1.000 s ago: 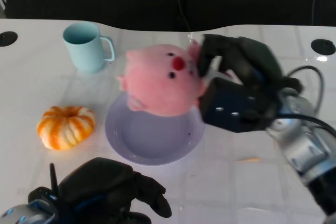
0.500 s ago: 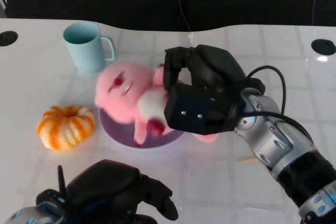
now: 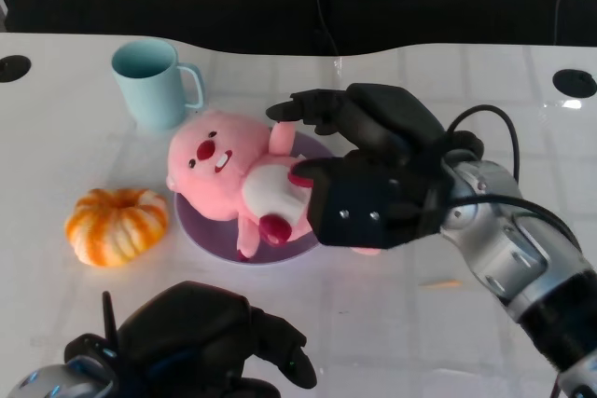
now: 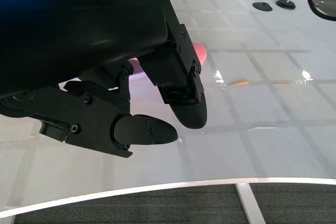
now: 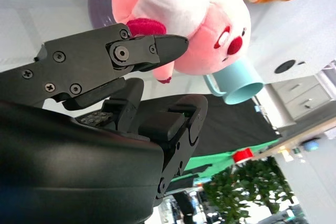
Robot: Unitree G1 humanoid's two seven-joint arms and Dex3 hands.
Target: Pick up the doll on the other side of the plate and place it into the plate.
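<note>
I have brought the fluffy pink plush doll (image 3: 238,174) down from the air onto the round lilac plate (image 3: 201,230), where it now lies face up. My right hand (image 3: 359,170) has opened, fingers spread off it.

The doll (image 3: 233,170) and right hand (image 3: 373,184) hide most of the plate (image 3: 201,230).
</note>
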